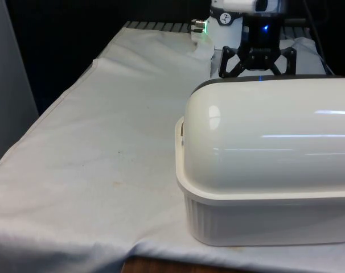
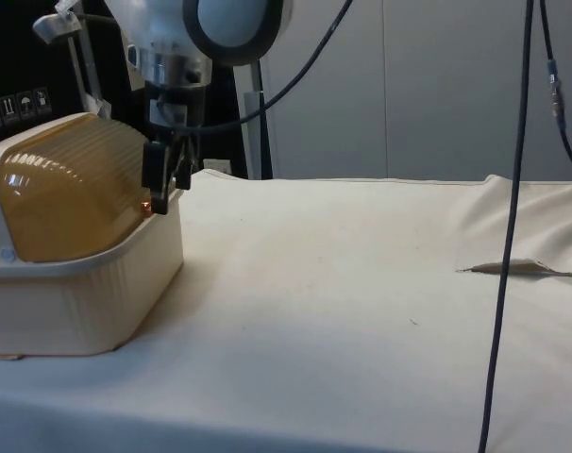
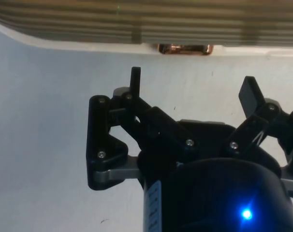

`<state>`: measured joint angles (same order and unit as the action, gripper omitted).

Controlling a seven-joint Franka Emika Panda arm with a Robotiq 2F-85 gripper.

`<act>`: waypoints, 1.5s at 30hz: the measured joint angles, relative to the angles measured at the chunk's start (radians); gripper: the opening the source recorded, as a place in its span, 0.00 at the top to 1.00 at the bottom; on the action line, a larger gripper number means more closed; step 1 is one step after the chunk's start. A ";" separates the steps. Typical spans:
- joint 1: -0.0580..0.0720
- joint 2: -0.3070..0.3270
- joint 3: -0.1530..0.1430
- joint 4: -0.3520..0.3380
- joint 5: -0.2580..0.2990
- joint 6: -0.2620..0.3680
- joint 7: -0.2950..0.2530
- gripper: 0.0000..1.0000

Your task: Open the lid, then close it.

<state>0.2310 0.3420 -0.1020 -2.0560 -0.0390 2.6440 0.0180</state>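
So the bread box (image 1: 263,216) is a cream plastic thing with a ribbed base and a big rounded roll-top lid (image 1: 269,131). In the front view the lid looks glossy white because we're seeing its back side, with a darker strip along the top edge. From the side view the lid (image 2: 64,189) is translucent amber with fine ridges running across it, and it's down, sitting closed over the base (image 2: 78,302). The box sits on the bench (image 1: 104,142) at the front view's right, near the edge closest to that camera, and it rests flat on the white cloth.

There's a small copper-coloured handle tab (image 3: 183,48) at the lower edge of the lid's front, easy to spot in the wrist view and as a little orange glint in the side view.

The pincer (image 2: 163,184) is just beside the box's front, fingers pointing down, level with that lower lid edge. In the wrist view the pincer (image 3: 192,87) is spread wide with nothing between the fingers, and the tab lies a little beyond the tips, not touched. In the front view the pincer (image 1: 258,60) pokes up behind the lid.
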 measured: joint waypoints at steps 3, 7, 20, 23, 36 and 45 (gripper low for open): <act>0.000 0.000 0.000 0.001 0.000 0.000 0.005 0.00; 0.002 0.000 0.001 0.000 0.000 0.000 0.012 0.20; 0.003 0.000 0.001 -0.001 0.000 0.000 0.017 0.79; 0.004 0.000 0.001 -0.001 0.000 0.000 0.018 1.00; 0.011 0.004 0.004 0.010 -0.002 0.000 0.024 1.00; 0.014 0.006 0.008 0.022 -0.002 0.000 0.025 1.00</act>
<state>0.2450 0.3480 -0.0940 -2.0340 -0.0410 2.6440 0.0430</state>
